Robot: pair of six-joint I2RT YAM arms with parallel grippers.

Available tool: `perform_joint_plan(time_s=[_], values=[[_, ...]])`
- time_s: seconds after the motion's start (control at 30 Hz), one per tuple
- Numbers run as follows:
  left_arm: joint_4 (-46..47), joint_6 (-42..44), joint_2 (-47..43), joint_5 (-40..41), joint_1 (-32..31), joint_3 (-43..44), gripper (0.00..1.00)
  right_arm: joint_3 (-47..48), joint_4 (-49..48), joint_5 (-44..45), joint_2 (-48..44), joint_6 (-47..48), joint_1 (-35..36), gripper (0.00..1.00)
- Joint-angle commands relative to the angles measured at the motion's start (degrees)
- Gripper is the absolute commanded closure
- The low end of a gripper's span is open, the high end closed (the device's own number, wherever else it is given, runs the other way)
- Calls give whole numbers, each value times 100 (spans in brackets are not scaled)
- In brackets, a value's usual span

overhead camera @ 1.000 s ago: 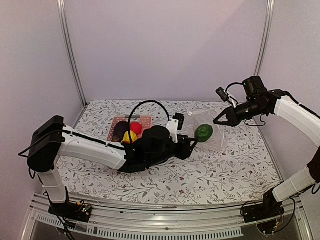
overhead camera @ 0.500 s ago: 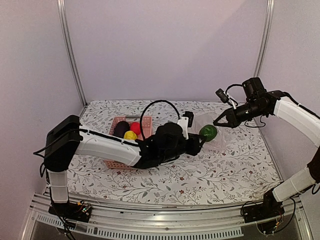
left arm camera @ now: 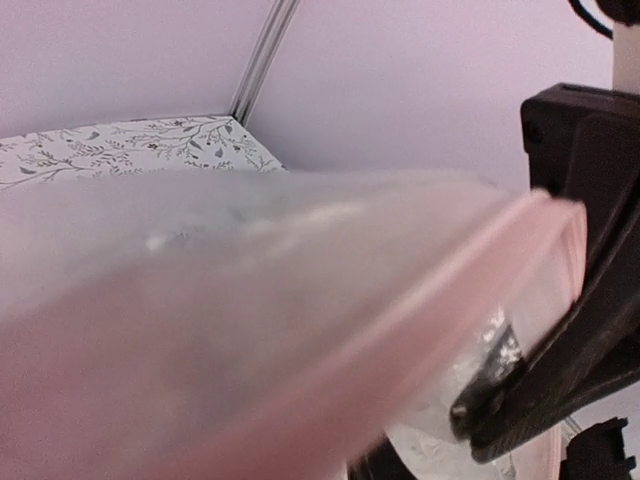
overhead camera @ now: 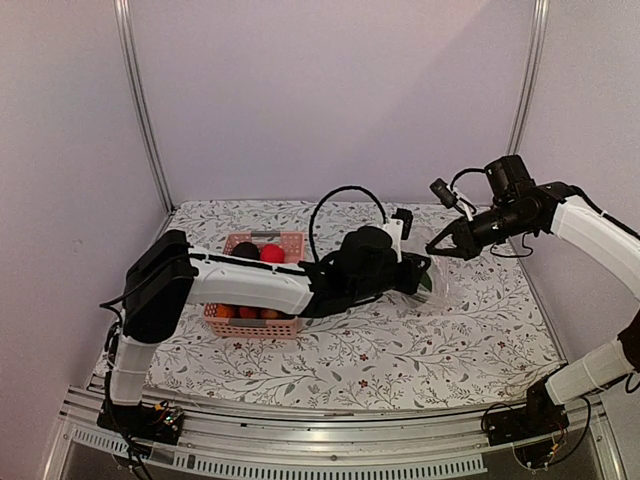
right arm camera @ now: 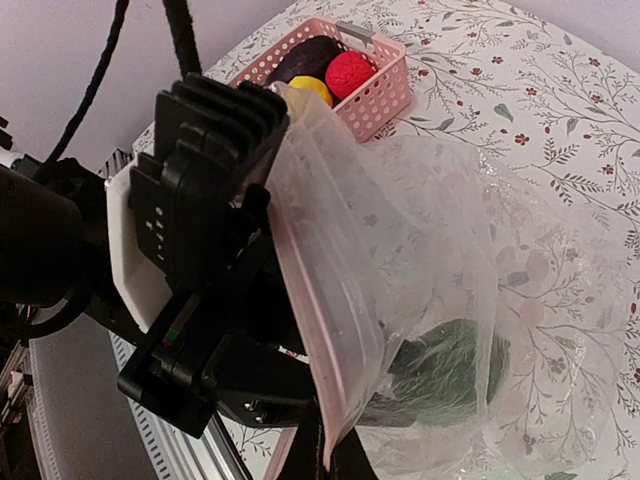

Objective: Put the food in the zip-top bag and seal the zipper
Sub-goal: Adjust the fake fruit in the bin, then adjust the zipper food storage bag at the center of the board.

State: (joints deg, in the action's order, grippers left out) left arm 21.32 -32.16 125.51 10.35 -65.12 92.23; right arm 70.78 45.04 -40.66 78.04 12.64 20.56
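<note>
From above, the left arm lies stretched across the counter (overhead camera: 400, 350) toward the right. Its left hand (overhead camera: 422, 278) is at the mouth of the clear bag (overhead camera: 446, 290), which opens toward that arm. The right hand (overhead camera: 432, 248) hangs just over the bag and holds its upper edge off the counter. The remaining food (overhead camera: 272, 253) sits in the pink basket (overhead camera: 250, 326), back by the left arm's elbow and well apart from the right arm. Fetching the next piece therefore looks like the left arm's job.

The left wrist camera shows cloudy plastic over about half the view, with the pinkish zipper (left arm camera: 430, 320) slanting across it from lower left to upper right. So the camera is right against the mouth edge. The left hand is slightly open.

From the right wrist camera, the right hand is pinched tight on the zipper edge at the bottom of the picture, holding the mouth up. The black body of the left hand is pushed in from the left, fingers behind the film. A green piece (right arm camera: 445, 375) lies low inside the bag, just beyond them. I cannot see whether the fingers grip it or have let it go. I reckon the way out for the left hand is straight back along its own line, toward the basket.
</note>
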Motion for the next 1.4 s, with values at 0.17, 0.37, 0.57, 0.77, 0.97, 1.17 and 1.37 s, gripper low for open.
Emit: perform_joint_plan(time_s=[0.17, 0.37, 0.57, 0.77, 0.97, 1.17, 1.37], values=[[-526, 754, -1370, 516, -543, -400, 55, -56, -294, 648, -114, -63, -81, 100], [-720, 391, -2055, 909, -791, -1178, 58, -11, -395, 556, -17, -10, -77, 100], [-892, -980, -2118, 1293, -553, -1819, 60, -71, -442, 267, 68, 53, -66, 100], [-802, -1731, -1812, 713, -70, -1829, 58, -172, -452, 236, 46, 77, 4, 100], [-634, -1923, -1482, 199, 234, -1682, 59, -235, -476, 227, 49, 80, 55, 100], [-407, -1975, -1160, -284, 389, -1486, 64, -278, -502, 219, 70, 89, 77, 100], [-276, -1934, -934, -543, 393, -1255, 68, -314, -530, 208, 113, 89, 82, 100]])
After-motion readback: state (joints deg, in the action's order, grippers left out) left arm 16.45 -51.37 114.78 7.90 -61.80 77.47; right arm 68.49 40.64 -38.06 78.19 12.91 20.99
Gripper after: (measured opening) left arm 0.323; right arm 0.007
